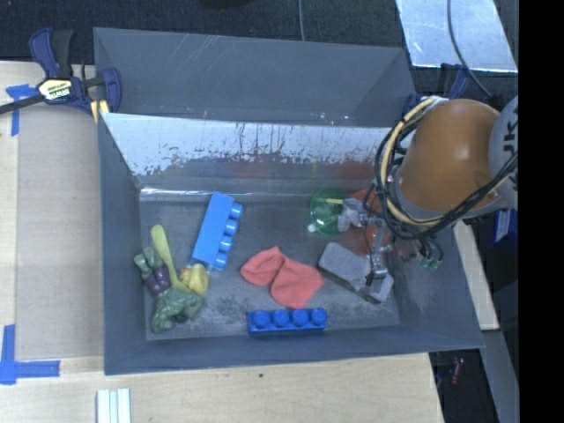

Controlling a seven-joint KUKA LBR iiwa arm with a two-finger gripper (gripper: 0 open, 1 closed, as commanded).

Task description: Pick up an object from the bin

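the fingers (379,276) are low at the floor of the bin (264,152), at the arm-side end of a grey flat block (342,264). the block lies right under and beside them and seems to touch them. most of it stretches away from them toward the middle of the bin, on the side away from the arm. its long axis runs slantwise, from the end at the fingers off toward the back wall. i cannot tell whether the fingers stand wide or narrow, since wrist parts and cables crowd the spot. nothing shows the block between them, so i would not call it held.

the coming move likely turns on that slant. a grasp would probably have to close across the block's short side, and a thing lying so flat offers little edge to catch.

just past the block's far end lies a red soft lump (282,277). a green see-through thing (326,213) sits near the fingers on the back-wall side. a blue brick (287,320) lies beyond the lump by the front wall. a second blue brick (218,229) and a heap of small toys (169,282) are well apart from the fingers, across the bin.

the wrist points steeply down, with the orange cover (445,157) above and behind the fingers and cables looped round it.
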